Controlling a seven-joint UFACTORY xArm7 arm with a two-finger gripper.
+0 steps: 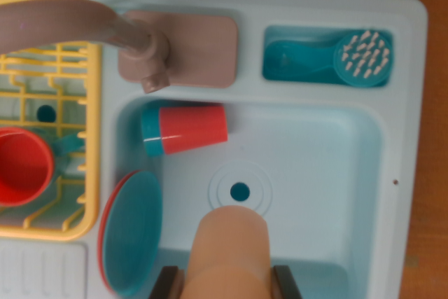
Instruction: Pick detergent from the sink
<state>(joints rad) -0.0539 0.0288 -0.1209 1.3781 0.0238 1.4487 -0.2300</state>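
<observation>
At the near edge of the pale-blue toy sink (364,173), the gripper (231,286) clamps its dark fingers (166,283) on a tan detergent bottle (233,250), right of leaning plates (133,232).

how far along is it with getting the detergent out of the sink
Done: the gripper appears closed on the peach plastic detergent bottle, its dark fingers flanking it. In hand: the bottle stands over the pale blue sink basin, near the drain. Left: carrying it clear; it is already lifted off the floor.
</observation>
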